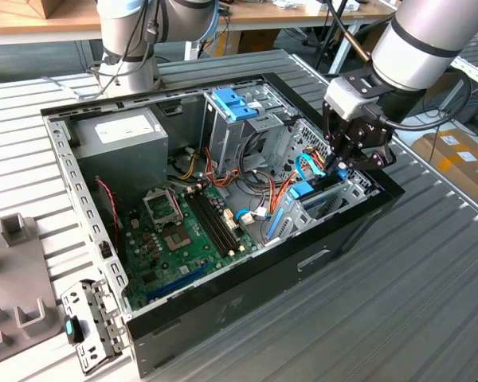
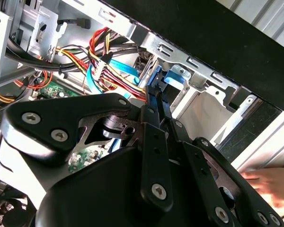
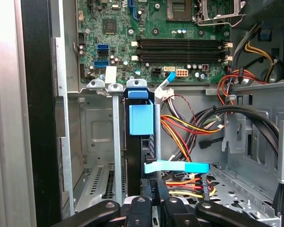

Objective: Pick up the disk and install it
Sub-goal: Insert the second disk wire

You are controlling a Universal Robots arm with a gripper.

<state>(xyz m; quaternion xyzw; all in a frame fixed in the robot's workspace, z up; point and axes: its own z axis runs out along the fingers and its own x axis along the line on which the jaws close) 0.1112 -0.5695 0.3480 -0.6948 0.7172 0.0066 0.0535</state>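
Note:
The disk stands on edge in a narrow metal bay at the open computer case's corner, its blue plastic rail facing up. In the exterior view the disk sits low at the case's right end, partly hidden by bay walls. My gripper reaches down into that corner. In both wrist views the black fingers sit close together on the disk's end: the gripper meets its dark edge, and the gripper pinches the blue rail of the disk.
Coloured power cables and a flat blue cable crowd the space beside the bay. A grey power supply, a blue-capped cage and the motherboard occupy the case. A person's hand rests outside it.

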